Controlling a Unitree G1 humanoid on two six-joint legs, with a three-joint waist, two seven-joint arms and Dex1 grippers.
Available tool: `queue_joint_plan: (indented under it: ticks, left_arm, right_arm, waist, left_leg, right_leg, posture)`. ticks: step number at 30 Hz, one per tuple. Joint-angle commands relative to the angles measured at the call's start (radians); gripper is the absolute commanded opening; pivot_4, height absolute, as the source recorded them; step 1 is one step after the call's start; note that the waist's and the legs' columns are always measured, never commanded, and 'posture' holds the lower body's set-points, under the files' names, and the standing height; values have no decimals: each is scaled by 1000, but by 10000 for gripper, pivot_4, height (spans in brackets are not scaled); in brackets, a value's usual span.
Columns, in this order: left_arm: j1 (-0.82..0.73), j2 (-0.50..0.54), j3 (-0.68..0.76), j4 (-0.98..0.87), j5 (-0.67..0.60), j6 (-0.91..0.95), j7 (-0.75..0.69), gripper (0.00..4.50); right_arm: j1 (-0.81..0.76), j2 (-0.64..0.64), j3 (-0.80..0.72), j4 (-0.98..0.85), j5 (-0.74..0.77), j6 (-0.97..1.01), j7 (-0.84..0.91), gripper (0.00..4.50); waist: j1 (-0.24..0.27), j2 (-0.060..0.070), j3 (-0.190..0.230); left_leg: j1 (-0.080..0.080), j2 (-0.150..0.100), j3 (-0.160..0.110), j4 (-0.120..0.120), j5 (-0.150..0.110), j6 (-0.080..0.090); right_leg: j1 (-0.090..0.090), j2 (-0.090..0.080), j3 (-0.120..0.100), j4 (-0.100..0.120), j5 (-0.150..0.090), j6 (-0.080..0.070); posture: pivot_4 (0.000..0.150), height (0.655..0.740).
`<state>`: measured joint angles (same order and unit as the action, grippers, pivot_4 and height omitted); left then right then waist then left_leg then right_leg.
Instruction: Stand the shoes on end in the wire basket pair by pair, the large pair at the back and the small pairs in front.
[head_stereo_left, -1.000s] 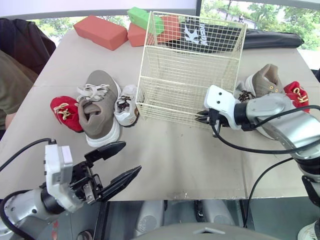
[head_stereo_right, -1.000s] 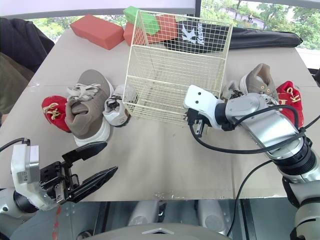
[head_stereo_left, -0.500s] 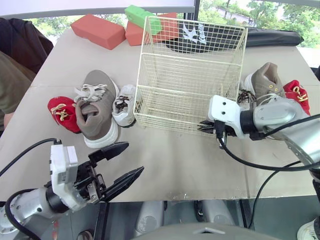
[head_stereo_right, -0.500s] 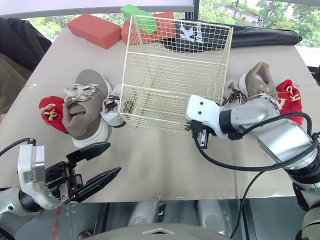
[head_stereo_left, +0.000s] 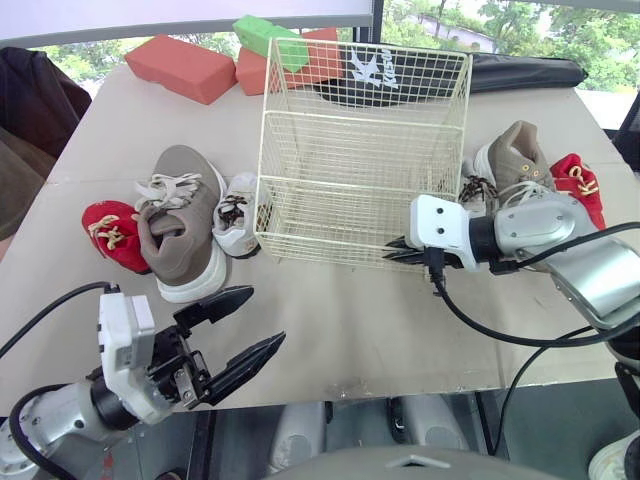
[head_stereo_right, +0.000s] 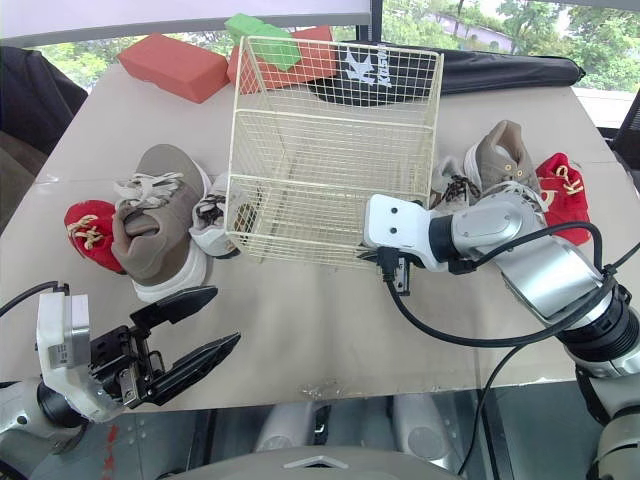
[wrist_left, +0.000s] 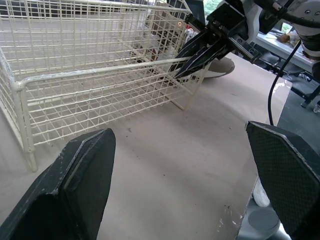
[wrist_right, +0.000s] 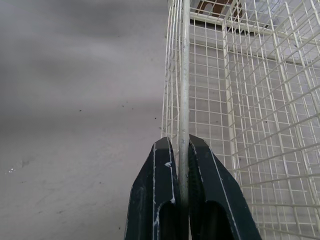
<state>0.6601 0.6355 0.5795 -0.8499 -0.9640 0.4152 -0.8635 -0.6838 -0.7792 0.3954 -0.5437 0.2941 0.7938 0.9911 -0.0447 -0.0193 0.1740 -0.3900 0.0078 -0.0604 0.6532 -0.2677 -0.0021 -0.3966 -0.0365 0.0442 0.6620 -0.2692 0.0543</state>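
The empty cream wire basket (head_stereo_left: 355, 114) stands mid-table. My right gripper (head_stereo_left: 393, 251) is shut on a wire at its near lower right corner; the right wrist view has both fingers (wrist_right: 160, 165) pinching that rod. Left of the basket lie a red small shoe (head_stereo_left: 113, 235), a large grey shoe (head_stereo_left: 180, 222) and a white small shoe (head_stereo_left: 238, 208). To its right lie a second large grey shoe (head_stereo_left: 520, 158), a red small shoe (head_stereo_left: 578, 183) and a small shoe with dark laces (head_stereo_left: 473, 190). My left gripper (head_stereo_left: 265, 318) hangs open and empty over the table's near edge.
Red foam blocks (head_stereo_left: 188, 68), a green block (head_stereo_left: 265, 40) and a black bag (head_stereo_left: 400, 72) line the back of the table behind the basket. A person in dark clothing (head_stereo_left: 30, 100) is at the far left. Bare tabletop (head_stereo_left: 340, 320) lies between basket and near edge.
The right gripper, holding the basket wire, has drawn the basket's near side a little closer to me. The camera has also shifted slightly. The left gripper stays open in place.
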Motion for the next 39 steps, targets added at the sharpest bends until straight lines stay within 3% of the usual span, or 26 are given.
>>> queue_joint_plan:
  ticks: [1, 5, 6, 8, 11, 16, 19, 22, 26, 29, 33, 39]
  left_arm:
    - [13, -10, 11, -26, 10, -28, 5, 45000]
    - [14, -17, 2, -12, 28, -38, 4, 45000]
    - [13, -18, -1, -10, 31, -39, 4, 45000]
    - [10, -19, -6, -7, 37, -41, 6, 45000]
    - [9, -23, -10, -3, 44, -43, 6, 45000]
    - [34, -59, 4, 6, 37, -48, 28, 45000]
    - [54, -118, 27, 20, 16, -55, 84, 45000]
    - [44, -206, 44, 48, 65, -64, 232, 45000]
    - [-29, -306, 47, 72, 155, -59, 483, 45000]
    - [-63, -340, 29, 68, 186, -45, 577, 45000]
    - [-154, -308, -83, 61, 343, 16, 697, 45000]
    - [-356, -234, -147, 148, 426, 162, 809, 45000]
  right_arm:
    - [-10, 24, 28, 8, -32, -95, 24, 292]
    - [-14, 31, 19, 80, -69, -192, 49, 292]
    - [-17, 32, 18, 102, -81, -219, 53, 4578]
    - [-20, 34, 15, 138, -103, -283, 71, 8713]
    - [-24, 38, -3, 166, -89, -332, 122, 23722]
    - [11, 42, -94, 124, 15, -343, 167, 44797]
    - [70, 68, -206, 70, 137, -317, 141, 44797]
    - [187, 94, -349, 8, 292, -324, 139, 44797]
    - [335, 118, -459, -26, 380, -378, 136, 44797]
    - [380, 107, -486, -47, 398, -371, 112, 44797]
    - [427, 88, -501, -67, 386, -369, 70, 44797]
    - [417, 82, -475, -84, 385, -365, 37, 44797]
  waist:
    - [-1, 0, 0]
    - [-2, 0, 0]
    - [-2, 0, 0]
    - [0, 0, 0]
    - [4, -1, 0]
    - [6, -1, 0]
    - [8, -1, 0]
    - [12, -1, 0]
    - [28, -1, -1]
    - [31, -2, -1]
    - [34, -2, -1]
    - [33, -2, -1]
  left_leg:
    - [0, 0, 0, 0, 0, 0]
    - [3, 1, 2, 0, 0, 0]
    - [5, 1, 3, 0, 0, 0]
    - [7, 1, 5, 0, 0, 0]
    - [7, 1, 5, 0, 0, 0]
    - [6, 2, 4, 0, 0, 0]
    - [4, 2, 3, 0, 0, 0]
    - [1, 2, 1, -1, 0, 0]
    - [-1, 2, -1, 0, 0, 0]
    - [0, 1, -1, 2, 0, 0]
    - [2, -2, 0, 2, 0, 0]
    - [4, -2, -1, 2, 0, 0]
  right_leg:
    - [0, 0, 0, 0, 0, 0]
    - [1, 1, 2, 0, 0, 0]
    - [3, 1, 3, 0, 0, 0]
    - [4, 2, 5, 0, 0, -1]
    - [5, 1, 5, 1, 1, -1]
    - [4, 0, 4, 0, 1, -1]
    - [4, 0, 3, -1, 1, -1]
    - [2, -1, 1, -2, 1, -1]
    - [2, -1, -1, -3, 1, -1]
    - [2, -1, -1, -1, 1, -1]
    - [4, -1, 0, 0, 1, -1]
    - [5, 1, -1, 2, 1, -1]
  posture:
    - [1500, 7400]
    - [1500, 7400]
    - [1500, 7400]
    - [1500, 7400]
    - [1500, 7400]
    - [1500, 7400]
    - [1500, 7400]
    - [1500, 7400]
    - [1500, 7400]
    - [1500, 7400]
    - [1500, 7400]
    - [1500, 7400]
